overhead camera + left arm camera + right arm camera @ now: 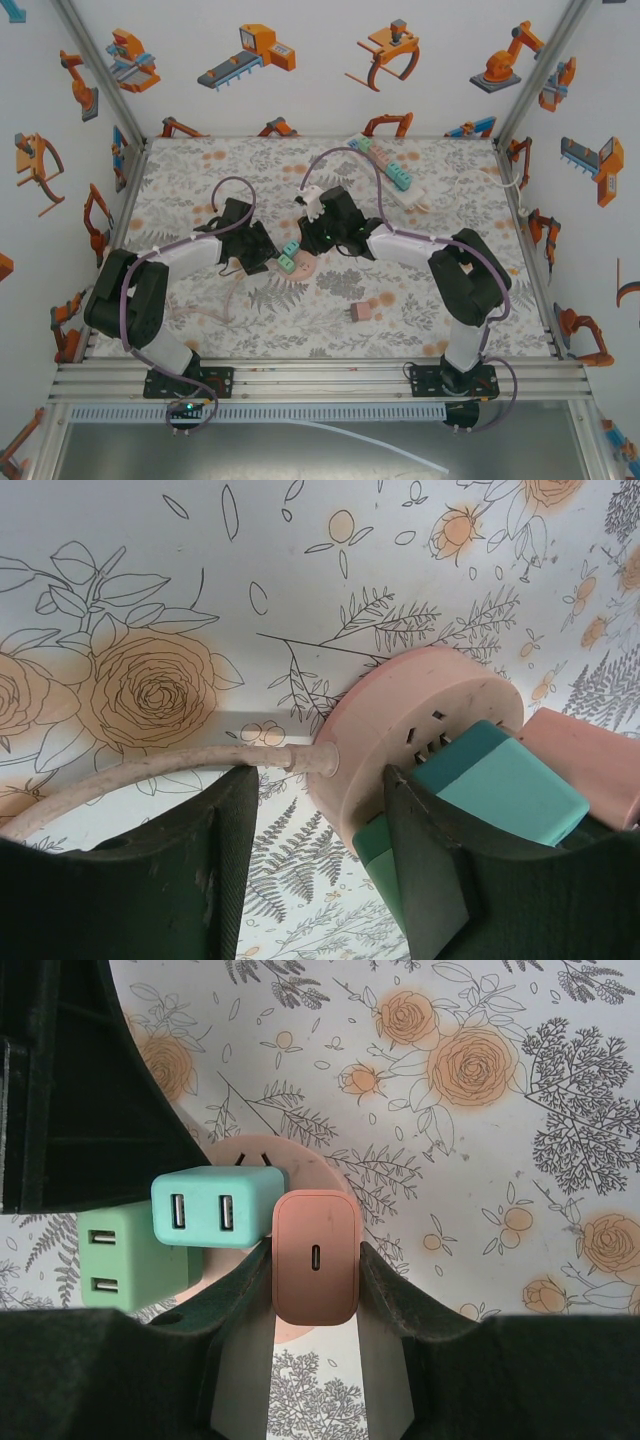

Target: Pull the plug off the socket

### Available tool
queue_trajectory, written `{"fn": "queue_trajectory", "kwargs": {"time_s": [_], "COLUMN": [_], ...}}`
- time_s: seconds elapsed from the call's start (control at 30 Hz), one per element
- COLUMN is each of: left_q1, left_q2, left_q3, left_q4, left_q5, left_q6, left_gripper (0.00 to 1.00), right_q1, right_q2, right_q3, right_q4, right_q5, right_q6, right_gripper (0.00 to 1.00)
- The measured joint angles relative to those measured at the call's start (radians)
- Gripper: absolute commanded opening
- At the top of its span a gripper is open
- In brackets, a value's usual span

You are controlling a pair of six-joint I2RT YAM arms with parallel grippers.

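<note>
Yanking now could drag the round pink socket [400,705] along: right hand [315,1272] clamped on the salmon rectangular plug [315,1245], left hand [318,810] gaping apart around that socket.

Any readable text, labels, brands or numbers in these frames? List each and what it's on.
No readable text anywhere.
The orange charger, teal charger, green charger and round pink socket: plain faces, no print.
The power strip: too small to tell.
The wall stickers: pictures, no words.
</note>
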Motion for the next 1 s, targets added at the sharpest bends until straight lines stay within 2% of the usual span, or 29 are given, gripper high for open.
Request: {"fn": "queue_trajectory", "kwargs": {"time_s": [0.37, 0.67, 1.0], "left_q1": [-0.003, -0.007, -0.007], "left_q2": [0.000, -0.019, -0.078], "left_q3": [0.006, 0.011, 0.028], "left_q4": [-0.008, -0.061, -0.159], "left_q5": [-0.009, -0.064, -0.121], "left_q6": [-0.008, -0.001, 0.027], "left_gripper": [0.52, 0.63, 0.65], "right_q1": [0.002, 0.002, 0.002], "right_q2": [-0.109, -0.208, -0.311], "right_q3": [0.000, -0.002, -0.027], "right_q4": [0.010, 0.023, 0.064], "right_q5": [0.014, 0.051, 0.081], "right_q6": [0.003, 0.014, 0.063], "right_gripper": [0.22, 0.22, 0.22]}}
